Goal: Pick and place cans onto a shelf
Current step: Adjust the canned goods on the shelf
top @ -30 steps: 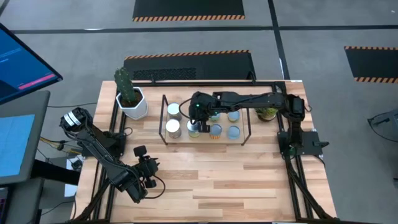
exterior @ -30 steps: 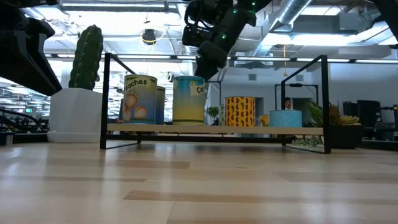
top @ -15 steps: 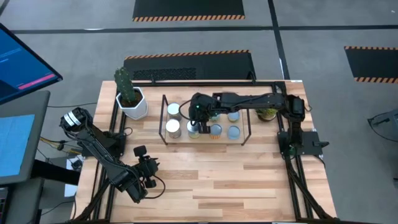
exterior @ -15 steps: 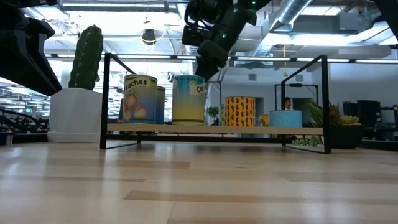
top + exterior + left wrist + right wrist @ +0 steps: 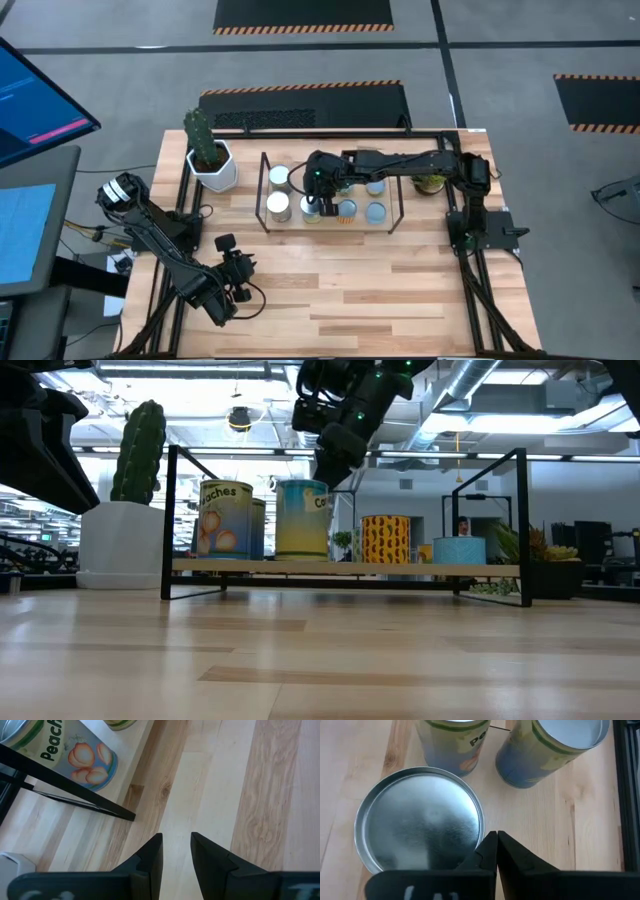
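Observation:
Several cans stand upright on the wooden board of the black rod shelf. They include a Peaches can, a teal and yellow can, a yellow can and a short blue can. My right gripper is shut. It reaches in from the table's right, just above the shelf's front row, beside the silver top of the teal and yellow can. My left gripper is open and empty, low over the table's near left. My right gripper's shut fingers lie against the rim of the teal and yellow can's silver top, on the side toward the table's back. They come from above, slanting down. The can stands upright on the shelf board.
A cactus in a white faceted pot stands left of the shelf. A small green plant sits at its right end. Two more cans stand close beside the gripper. Bare wood lies in front of the shelf.
My right gripper, still shut, has edged a little toward the table's left edge. The teal and yellow can has slid slightly the same way on the shelf board, staying upright.

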You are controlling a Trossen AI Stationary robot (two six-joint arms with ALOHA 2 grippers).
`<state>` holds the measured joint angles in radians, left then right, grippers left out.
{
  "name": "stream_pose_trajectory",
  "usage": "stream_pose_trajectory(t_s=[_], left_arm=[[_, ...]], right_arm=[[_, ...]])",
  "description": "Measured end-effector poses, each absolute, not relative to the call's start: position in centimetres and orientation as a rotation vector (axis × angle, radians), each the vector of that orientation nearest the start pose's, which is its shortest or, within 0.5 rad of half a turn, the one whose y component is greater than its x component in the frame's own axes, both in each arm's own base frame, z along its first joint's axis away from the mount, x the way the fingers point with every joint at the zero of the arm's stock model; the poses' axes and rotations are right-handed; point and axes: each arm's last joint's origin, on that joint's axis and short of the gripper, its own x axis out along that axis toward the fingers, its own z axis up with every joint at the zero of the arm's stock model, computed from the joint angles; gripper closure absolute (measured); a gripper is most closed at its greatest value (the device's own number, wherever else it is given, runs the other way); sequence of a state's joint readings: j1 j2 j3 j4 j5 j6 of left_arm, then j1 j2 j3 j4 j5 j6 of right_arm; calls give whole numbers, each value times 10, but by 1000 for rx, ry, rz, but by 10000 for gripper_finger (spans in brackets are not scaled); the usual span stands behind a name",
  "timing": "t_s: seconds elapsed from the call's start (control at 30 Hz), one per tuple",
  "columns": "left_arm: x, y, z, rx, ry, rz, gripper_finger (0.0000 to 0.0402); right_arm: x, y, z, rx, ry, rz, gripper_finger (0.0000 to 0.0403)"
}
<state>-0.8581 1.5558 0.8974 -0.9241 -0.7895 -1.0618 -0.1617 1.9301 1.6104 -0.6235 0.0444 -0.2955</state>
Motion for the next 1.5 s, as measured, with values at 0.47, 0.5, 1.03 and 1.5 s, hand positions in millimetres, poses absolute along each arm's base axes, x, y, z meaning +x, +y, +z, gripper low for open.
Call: stream_pose_trajectory(t_s=[0.47, 0.5, 1.03, 1.5], left_arm=[[176, -172, 177, 198, 897, 468, 313], [176, -172, 177, 197, 897, 468, 313], [176, -172, 177, 192, 896, 471, 313], [177, -173, 177, 172, 892, 475, 313]], right_arm=[[417, -76, 273, -319, 964, -150, 369], [417, -76, 279, -326, 968, -164, 369], [359, -3, 366, -20, 1344, -238, 371], [351, 76, 367, -280, 1285, 36, 375]])
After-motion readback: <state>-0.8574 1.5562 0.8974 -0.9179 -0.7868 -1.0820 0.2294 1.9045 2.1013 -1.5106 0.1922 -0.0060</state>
